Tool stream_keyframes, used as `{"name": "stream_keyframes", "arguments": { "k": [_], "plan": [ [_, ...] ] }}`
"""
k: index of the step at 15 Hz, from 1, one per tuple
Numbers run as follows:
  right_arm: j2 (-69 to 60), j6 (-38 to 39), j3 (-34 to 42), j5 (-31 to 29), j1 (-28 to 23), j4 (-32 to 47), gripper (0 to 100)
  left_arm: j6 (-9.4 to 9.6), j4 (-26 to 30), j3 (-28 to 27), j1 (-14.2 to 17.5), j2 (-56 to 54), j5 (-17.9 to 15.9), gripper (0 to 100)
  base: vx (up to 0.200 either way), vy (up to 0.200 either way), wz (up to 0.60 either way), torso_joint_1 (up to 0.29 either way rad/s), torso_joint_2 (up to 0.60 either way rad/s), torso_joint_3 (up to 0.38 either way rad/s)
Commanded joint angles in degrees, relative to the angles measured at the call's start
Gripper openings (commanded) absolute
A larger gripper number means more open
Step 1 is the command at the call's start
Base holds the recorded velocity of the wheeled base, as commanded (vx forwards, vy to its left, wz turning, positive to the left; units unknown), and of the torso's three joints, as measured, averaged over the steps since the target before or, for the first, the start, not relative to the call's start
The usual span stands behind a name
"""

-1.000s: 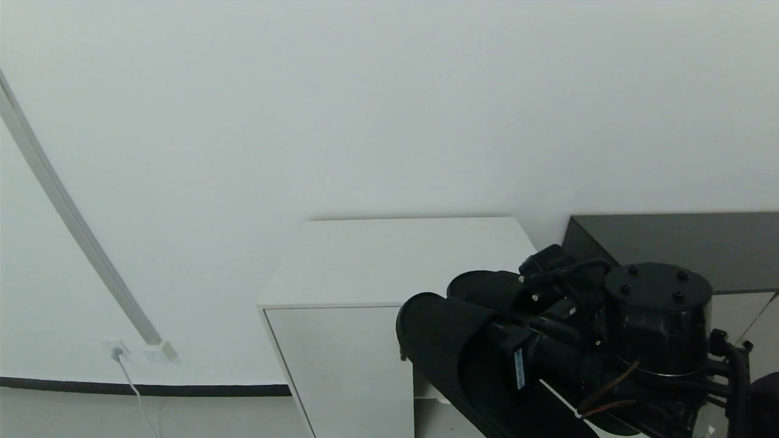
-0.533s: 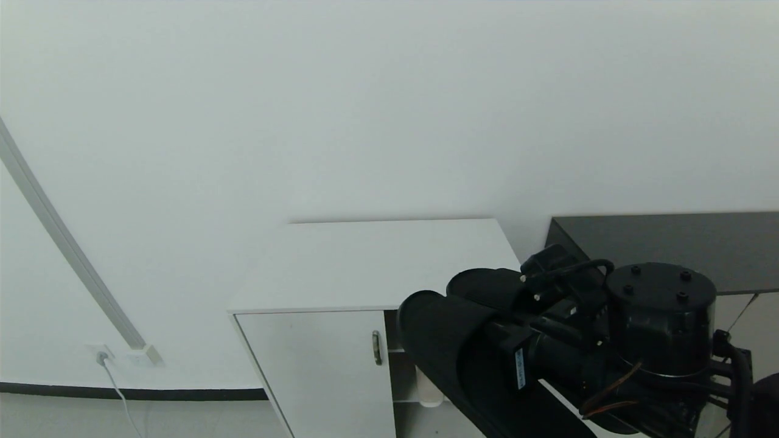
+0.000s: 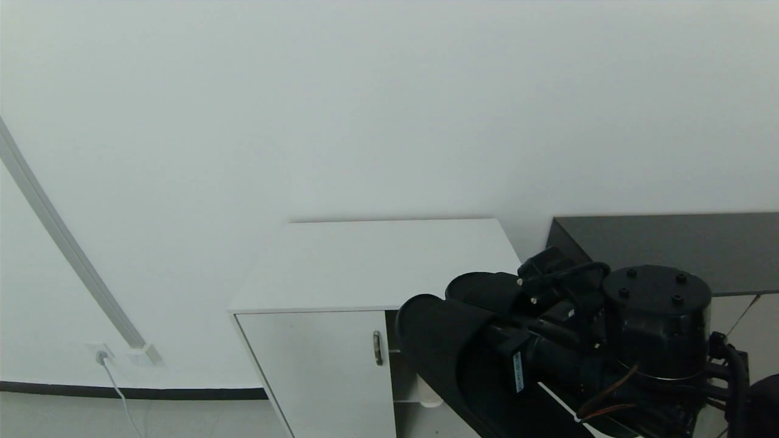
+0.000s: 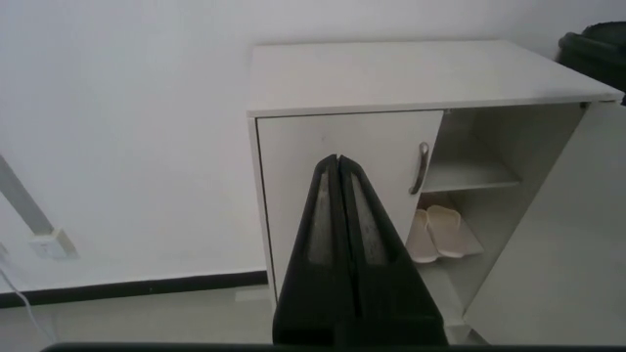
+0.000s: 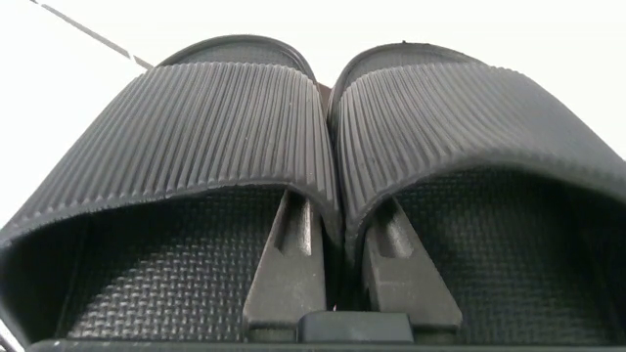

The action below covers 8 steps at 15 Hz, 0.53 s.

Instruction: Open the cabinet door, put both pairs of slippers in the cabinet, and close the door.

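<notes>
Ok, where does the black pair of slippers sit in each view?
Head view: black slippers low, right of centre, before the cabinet's open side.
Left wrist view: a dark shape beyond the cabinet top's corner on the open side, probably them.
Right wrist view: close up, side by side, pinched by the right gripper.
Shared landmark: the door handle, in head and left wrist views.

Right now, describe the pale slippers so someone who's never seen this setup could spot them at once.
Find the white cabinet against the wall; its right half stands open. Inside, below the shelf, the pale slippers lie side by side. They are cream-coloured and sit in the cabinet, unlike the black ribbed slippers, which are held by the jaws of the right gripper.
</notes>
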Motion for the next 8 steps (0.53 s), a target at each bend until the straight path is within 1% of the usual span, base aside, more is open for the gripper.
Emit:
{"name": "stream_keyframes", "arguments": {
  "k": [1, 7, 8],
  "plan": [
    [0.2, 0.0, 0.1, 0.1, 0.0, 0.0, 0, 0.00, 0.0, 0.0, 0.0, 0.1, -0.1, 0, 0.000, 0.000, 0.00, 0.000, 0.00, 0.000],
    [1.4, -0.1, 0.6, -0.7, -0.2, -0.1, 0, 0.00, 0.0, 0.0, 0.0, 0.1, 0.0, 0, -0.200, 0.000, 0.00, 0.005, 0.01, 0.001],
    [1.4, -0.1, 0.6, -0.7, -0.2, -0.1, 0, 0.00, 0.0, 0.0, 0.0, 0.1, 0.0, 0, 0.000, 0.000, 0.00, 0.000, 0.00, 0.000]
  ]
}}
